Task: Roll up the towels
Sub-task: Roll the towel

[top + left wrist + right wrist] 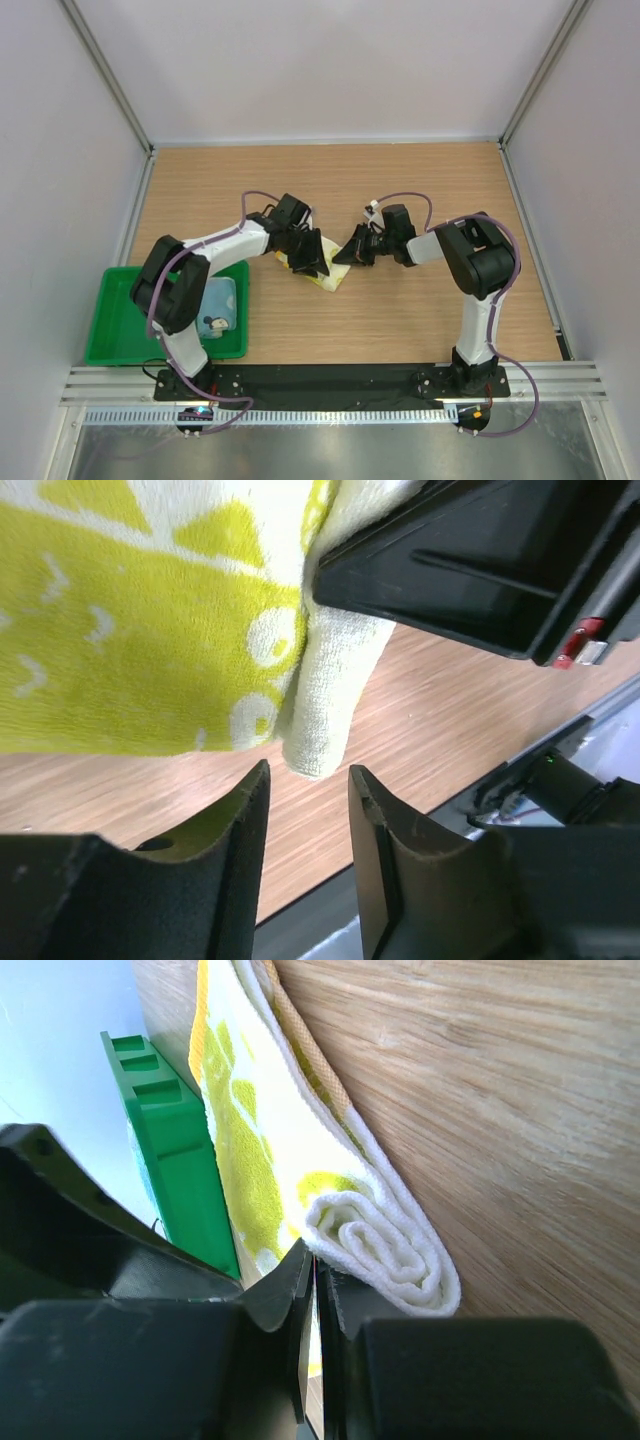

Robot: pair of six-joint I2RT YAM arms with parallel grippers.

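Yel. towel [250,1160]: terry cloth (nubby); table [480,1080] matt wood; tray [175,1160] glossy plastic.

yellow towel [245,1150]: rolled end on table [480,1110] | right end effector [315,1265]: jaws together beside roll | green tray [175,1160]: left of towel

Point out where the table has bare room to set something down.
Bare wood: the far strip of the table along the back wall; the right side past the right arm; the near middle between the yellow towel and the arm bases. Crowded: the centre, where left gripper and right gripper flank that towel; the green tray fills the near left.
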